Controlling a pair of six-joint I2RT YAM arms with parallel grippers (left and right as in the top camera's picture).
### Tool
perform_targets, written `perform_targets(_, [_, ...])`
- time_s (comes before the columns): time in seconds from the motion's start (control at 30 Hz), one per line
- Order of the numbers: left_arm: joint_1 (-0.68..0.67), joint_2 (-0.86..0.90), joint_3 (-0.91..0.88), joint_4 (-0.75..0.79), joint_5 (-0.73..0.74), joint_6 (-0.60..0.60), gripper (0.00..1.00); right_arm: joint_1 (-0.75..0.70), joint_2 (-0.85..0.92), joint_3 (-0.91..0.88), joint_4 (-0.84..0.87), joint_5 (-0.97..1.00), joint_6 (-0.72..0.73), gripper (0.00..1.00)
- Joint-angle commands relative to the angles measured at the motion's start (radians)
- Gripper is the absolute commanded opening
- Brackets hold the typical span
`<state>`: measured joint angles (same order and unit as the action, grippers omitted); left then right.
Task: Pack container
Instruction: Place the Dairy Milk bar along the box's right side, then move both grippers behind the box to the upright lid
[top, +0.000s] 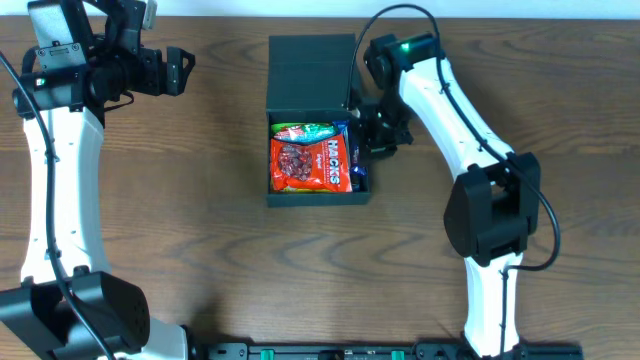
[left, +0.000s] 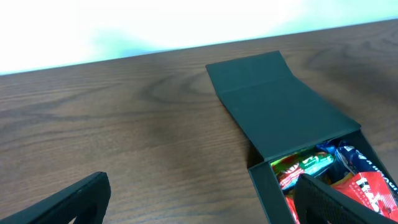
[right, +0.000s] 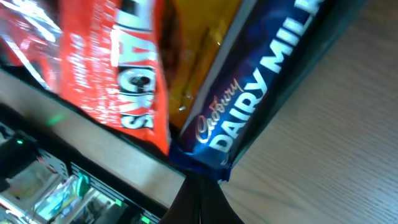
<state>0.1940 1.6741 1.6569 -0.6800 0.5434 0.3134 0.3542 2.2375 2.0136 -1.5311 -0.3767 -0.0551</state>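
Observation:
The dark teal-black container (top: 318, 200) sits at the table's middle with its flap lid (top: 312, 75) open and laid flat behind it. Inside lie a red snack packet (top: 310, 165), a green packet (top: 305, 131) and a blue Dairy Milk bar (top: 353, 160) along the right wall. My right gripper (top: 378, 140) is at the box's right rim. In the right wrist view it (right: 200, 180) is shut on the end of the Dairy Milk bar (right: 261, 81). My left gripper (top: 185, 70) is open and empty at the far left. The left wrist view shows it (left: 199, 199) short of the container (left: 264, 186).
A yellow packet (right: 193, 56) shows between the red packet (right: 106, 62) and the blue bar. Bare wooden table lies on all sides of the box. The table's back edge meets a white wall behind the lid (left: 280, 106).

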Motion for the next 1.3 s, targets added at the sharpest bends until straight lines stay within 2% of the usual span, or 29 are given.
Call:
perform_targets(0.0, [0.002,0.001,0.014,-0.001,0.013,-0.008,0.95,0.006,-0.025,-0.053,0.038,0.010,-0.018,0.01])
perform_targets(0.23, [0.002,0.001,0.014,-0.001,0.027,-0.008,0.95,0.006,-0.025,-0.077,0.079,0.010,-0.018,0.01])
perform_targets(0.43, [-0.011,0.002,0.014,-0.003,0.038,-0.030,0.95,-0.034,-0.032,0.041,0.077,0.010,-0.018,0.01])
perform_targets(0.57, [-0.054,0.024,0.013,-0.005,0.049,-0.030,0.96,-0.095,-0.050,0.072,0.239,0.010,-0.001,0.01])
perform_targets(0.6, [-0.063,0.034,0.012,-0.005,0.060,-0.030,1.00,-0.112,-0.049,0.071,0.279,0.010,0.012,0.01])
perform_targets(0.67, [-0.084,0.069,0.012,-0.013,0.081,-0.031,0.77,-0.151,-0.043,0.066,0.368,0.010,0.042,0.01])
perform_targets(0.7, [-0.097,0.095,0.012,-0.025,0.082,-0.035,0.61,-0.171,-0.041,0.063,0.409,0.010,0.043,0.01])
perform_targets(0.77, [-0.118,0.153,0.012,-0.043,0.082,-0.072,0.40,-0.198,-0.038,0.052,0.477,0.010,0.043,0.01])
perform_targets(0.8, [-0.126,0.181,0.012,-0.047,0.082,-0.095,0.25,-0.208,-0.038,0.043,0.508,0.010,0.043,0.01])
perform_targets(0.83, [-0.135,0.209,0.012,-0.045,0.082,-0.119,0.13,-0.216,-0.038,0.030,0.538,0.010,0.043,0.01])
perform_targets(0.87, [-0.144,0.242,0.012,-0.039,0.083,-0.149,0.06,-0.224,-0.038,0.013,0.572,0.010,0.043,0.01])
perform_targets(1.03, [-0.183,0.354,0.012,0.057,0.086,-0.237,0.06,-0.236,-0.035,-0.098,0.670,0.002,0.070,0.01])
perform_targets(1.2, [-0.216,0.462,0.012,0.196,0.032,-0.540,0.06,-0.243,0.003,-0.172,0.788,-0.077,0.116,0.01])
perform_targets(1.27, [-0.221,0.496,0.013,0.220,0.006,-0.606,0.06,-0.246,0.034,-0.172,0.826,-0.107,0.146,0.01])
